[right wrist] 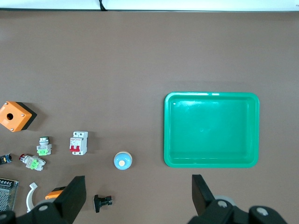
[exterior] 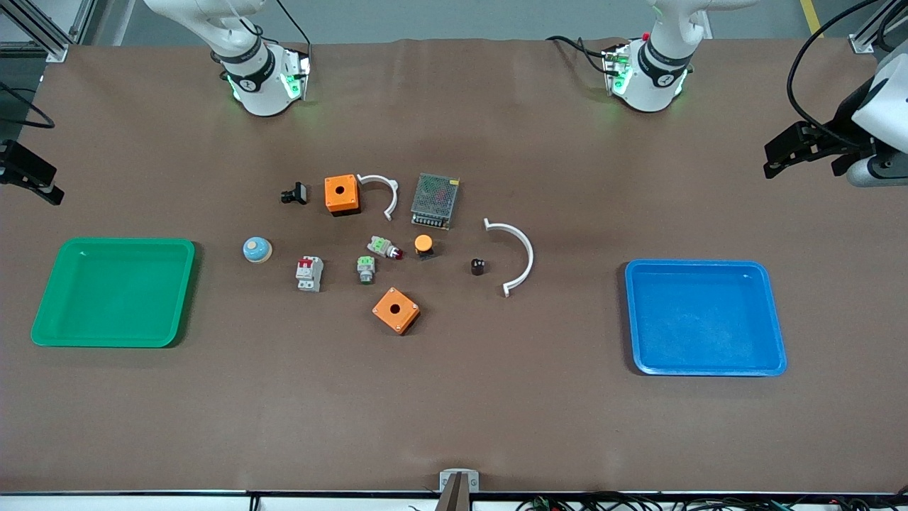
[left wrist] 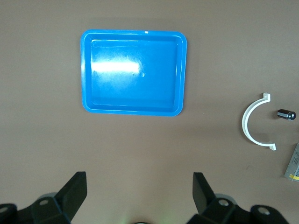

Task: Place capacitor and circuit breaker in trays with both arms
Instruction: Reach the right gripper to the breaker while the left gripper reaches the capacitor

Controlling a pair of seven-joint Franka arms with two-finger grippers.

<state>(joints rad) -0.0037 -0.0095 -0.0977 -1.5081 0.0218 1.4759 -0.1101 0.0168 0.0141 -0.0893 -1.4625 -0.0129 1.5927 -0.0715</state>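
The capacitor (exterior: 478, 266), a tiny black cylinder, lies on the table inside the curve of a large white clip (exterior: 520, 255); it also shows in the left wrist view (left wrist: 286, 113). The circuit breaker (exterior: 309, 273), light grey with red levers, lies toward the right arm's end of the parts cluster, and shows in the right wrist view (right wrist: 78, 143). My left gripper (exterior: 780, 155) (left wrist: 139, 196) is open and empty, high over the left arm's end of the table. My right gripper (exterior: 35, 181) (right wrist: 138, 196) is open and empty, high over the right arm's end.
A blue tray (exterior: 706, 317) sits at the left arm's end, a green tray (exterior: 113, 291) at the right arm's end. Between them lie two orange boxes (exterior: 341, 194), a metal power supply (exterior: 435, 200), a blue-domed button (exterior: 257, 249), a black clip part (exterior: 294, 193), green-topped parts (exterior: 366, 269) and a small white clip (exterior: 381, 190).
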